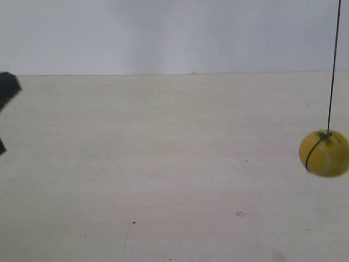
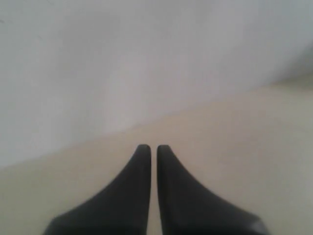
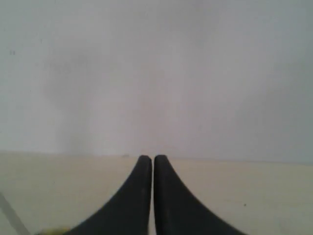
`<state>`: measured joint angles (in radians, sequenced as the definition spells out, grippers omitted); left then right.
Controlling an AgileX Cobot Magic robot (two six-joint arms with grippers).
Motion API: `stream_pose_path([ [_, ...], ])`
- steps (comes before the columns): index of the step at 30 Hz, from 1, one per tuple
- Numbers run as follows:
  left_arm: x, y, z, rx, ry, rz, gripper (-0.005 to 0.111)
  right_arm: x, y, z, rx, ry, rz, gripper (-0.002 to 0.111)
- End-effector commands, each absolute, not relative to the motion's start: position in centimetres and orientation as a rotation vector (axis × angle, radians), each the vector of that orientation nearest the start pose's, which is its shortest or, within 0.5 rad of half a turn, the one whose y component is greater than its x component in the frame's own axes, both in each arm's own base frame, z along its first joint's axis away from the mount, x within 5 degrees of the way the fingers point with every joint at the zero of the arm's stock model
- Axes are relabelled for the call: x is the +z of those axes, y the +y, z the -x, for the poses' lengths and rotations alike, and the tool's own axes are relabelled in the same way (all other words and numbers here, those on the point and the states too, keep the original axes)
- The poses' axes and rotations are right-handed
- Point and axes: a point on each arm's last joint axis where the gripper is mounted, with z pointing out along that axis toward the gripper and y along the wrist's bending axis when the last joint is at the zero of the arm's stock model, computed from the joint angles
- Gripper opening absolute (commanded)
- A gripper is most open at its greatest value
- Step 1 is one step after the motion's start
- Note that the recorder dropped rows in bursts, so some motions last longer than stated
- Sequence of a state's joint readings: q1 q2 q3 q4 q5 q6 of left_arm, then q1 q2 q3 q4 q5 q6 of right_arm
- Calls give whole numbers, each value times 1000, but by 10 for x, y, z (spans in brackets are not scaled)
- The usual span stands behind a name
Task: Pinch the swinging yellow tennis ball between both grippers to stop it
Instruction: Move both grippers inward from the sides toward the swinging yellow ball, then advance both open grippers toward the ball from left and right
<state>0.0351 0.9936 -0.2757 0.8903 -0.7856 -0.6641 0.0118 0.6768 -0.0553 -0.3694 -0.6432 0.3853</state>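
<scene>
The yellow tennis ball point(image 1: 325, 154) hangs on a thin dark string point(image 1: 333, 65) at the far right edge of the exterior view, above the table, blurred by motion. My left gripper point(image 2: 150, 147) is shut, its black tapered jaws nearly touching with nothing between them. My right gripper point(image 3: 148, 157) is likewise shut and holds nothing. No ball shows in the left wrist view. A faint yellow sliver point(image 3: 53, 230) lies at the edge of the right wrist view; I cannot tell whether it is the ball. Only a black piece of the arm at the exterior view's left point(image 1: 7, 88) shows there.
A pale wooden table point(image 1: 163, 164) fills the exterior view, ending at a plain white-grey wall point(image 1: 163, 33) behind. Both wrist views face that wall over the tabletop.
</scene>
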Motion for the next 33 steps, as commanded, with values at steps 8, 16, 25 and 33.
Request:
stream_pose_path([
  [8,178,-73,-240,-972,1674,-810,5,189,54,-175,475,1704,544,0],
  [16,161,-82,-251,-1037,1706,-852,5,167,66,-190,647,1725,668,0],
  [25,158,-109,-243,-1059,1705,-989,5,165,70,-188,705,1702,706,0],
  [33,162,-117,-249,-1032,1668,-1020,5,168,71,-187,720,1663,710,0],
])
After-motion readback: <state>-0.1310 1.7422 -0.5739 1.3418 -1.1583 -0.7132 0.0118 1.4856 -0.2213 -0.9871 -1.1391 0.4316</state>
